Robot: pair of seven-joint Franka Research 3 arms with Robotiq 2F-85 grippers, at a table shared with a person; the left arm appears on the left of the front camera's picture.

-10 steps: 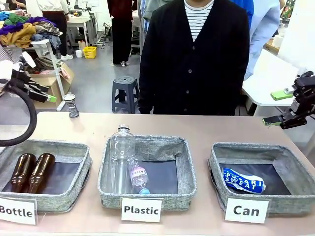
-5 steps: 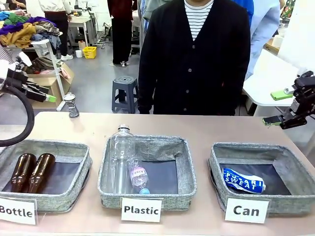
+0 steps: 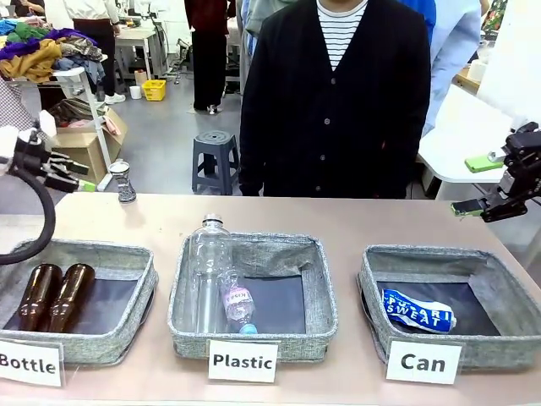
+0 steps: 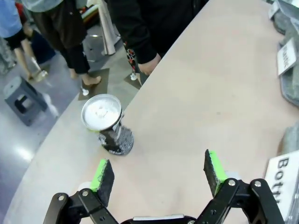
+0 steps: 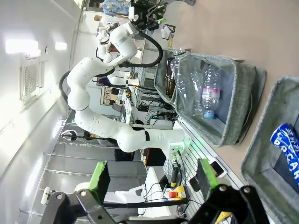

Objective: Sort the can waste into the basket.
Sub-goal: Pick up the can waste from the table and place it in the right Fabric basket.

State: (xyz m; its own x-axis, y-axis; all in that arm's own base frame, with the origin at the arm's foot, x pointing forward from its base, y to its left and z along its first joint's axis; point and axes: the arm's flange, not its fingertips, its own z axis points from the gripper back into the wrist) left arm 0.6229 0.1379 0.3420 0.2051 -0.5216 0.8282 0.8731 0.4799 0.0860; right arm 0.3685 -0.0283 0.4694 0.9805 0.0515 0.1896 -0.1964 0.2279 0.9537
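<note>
Lining up on the slim dark can [image 4: 108, 125], upright at the counter's [image 3: 338, 222] far-left edge, the left gripper [image 4: 159, 172] is best lowered with jaws wide, one pad each side. The blue can [image 3: 417, 310] lies in the Can basket [image 3: 512, 298]. Right gripper [image 3: 475, 182]: jaws apart, empty. A busy workshop is seen behind.

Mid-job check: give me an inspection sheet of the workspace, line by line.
Surface: pinkish table, three grey bins.
Job's things: blue can lies in Can basket; slim dark can stands upright on table's far left, outside.
Clutter: brown bottles in Bottle bin, clear plastic bottles in Plastic bin.
Grippers: left tool open near dark can; right tool open, empty.
Cables: black hose at left arm.
Surroundings: person opposite.
</note>
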